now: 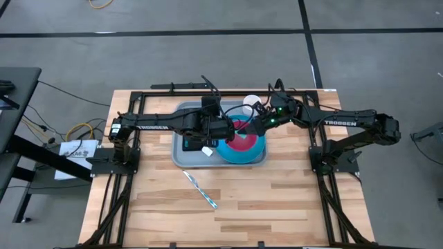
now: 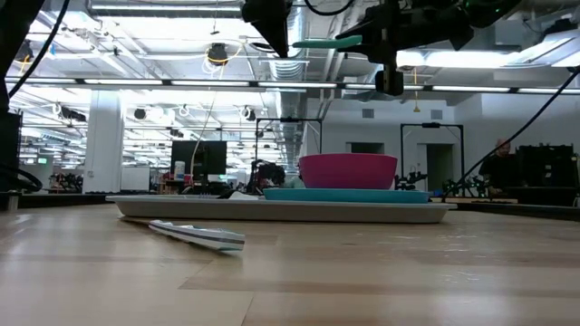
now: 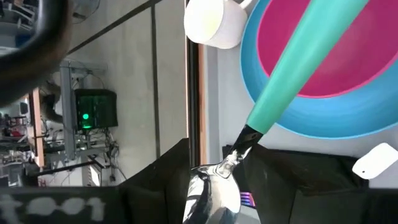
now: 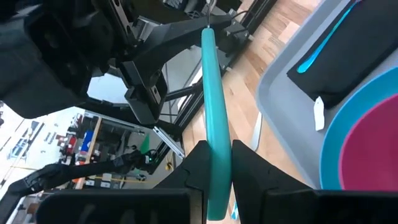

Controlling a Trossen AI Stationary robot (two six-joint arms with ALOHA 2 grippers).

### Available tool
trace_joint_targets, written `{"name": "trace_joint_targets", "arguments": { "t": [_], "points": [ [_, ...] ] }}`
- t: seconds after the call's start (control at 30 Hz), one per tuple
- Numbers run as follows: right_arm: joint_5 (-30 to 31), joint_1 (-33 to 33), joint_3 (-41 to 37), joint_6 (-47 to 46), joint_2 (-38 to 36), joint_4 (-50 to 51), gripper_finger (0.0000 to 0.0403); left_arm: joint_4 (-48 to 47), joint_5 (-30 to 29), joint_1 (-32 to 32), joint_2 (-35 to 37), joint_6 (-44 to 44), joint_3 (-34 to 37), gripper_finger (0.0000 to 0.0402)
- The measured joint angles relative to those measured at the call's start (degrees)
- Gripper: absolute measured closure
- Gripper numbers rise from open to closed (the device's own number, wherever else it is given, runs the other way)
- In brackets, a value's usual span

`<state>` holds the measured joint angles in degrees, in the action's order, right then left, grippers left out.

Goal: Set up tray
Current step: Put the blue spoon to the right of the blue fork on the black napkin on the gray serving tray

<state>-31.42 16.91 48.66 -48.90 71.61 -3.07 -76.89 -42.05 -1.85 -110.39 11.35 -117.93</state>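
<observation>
The grey-blue tray lies mid-table. It carries a blue plate with a pink bowl, a white cup and a black napkin. A teal utensil lies on the napkin. Both grippers hover above the tray and my right one holds a teal-handled spoon, which is held level in the air. My left gripper is part open around its metal end. My right gripper is shut on its handle. My left gripper is not closed on the spoon's metal bowl end, which sits between the two dark fingers; the teal handle runs away from them over the plate. The spoon is lifted clear. My right gripper pinches the teal handle between its two fingers near the handle's free end, with the fingers across it. The handle runs level from there toward the left gripper, clear of the tray.
Another utensil lies on the bare wood between the tray and the table's near edge, also seen in the low view. A white tag sits at the napkin's edge. Black arm frames stand at the table's left and right sides.
</observation>
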Motion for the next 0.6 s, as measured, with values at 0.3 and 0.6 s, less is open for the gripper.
{"name": "trace_joint_targets", "arguments": {
  "t": [0.3,0.6],
  "points": [
    [3.25,1.16,0.0,-0.29,0.0,-0.87,0.0367,-4.63,0.32,0.09,0.0,-0.21,0.02,0.0267],
    [2.83,1.02,0.04,-2.77,5.18,-8.16,0.0369,-9.4,1.33,1.35,-0.04,-4.39,0.11,0.0267]
  ]
}}
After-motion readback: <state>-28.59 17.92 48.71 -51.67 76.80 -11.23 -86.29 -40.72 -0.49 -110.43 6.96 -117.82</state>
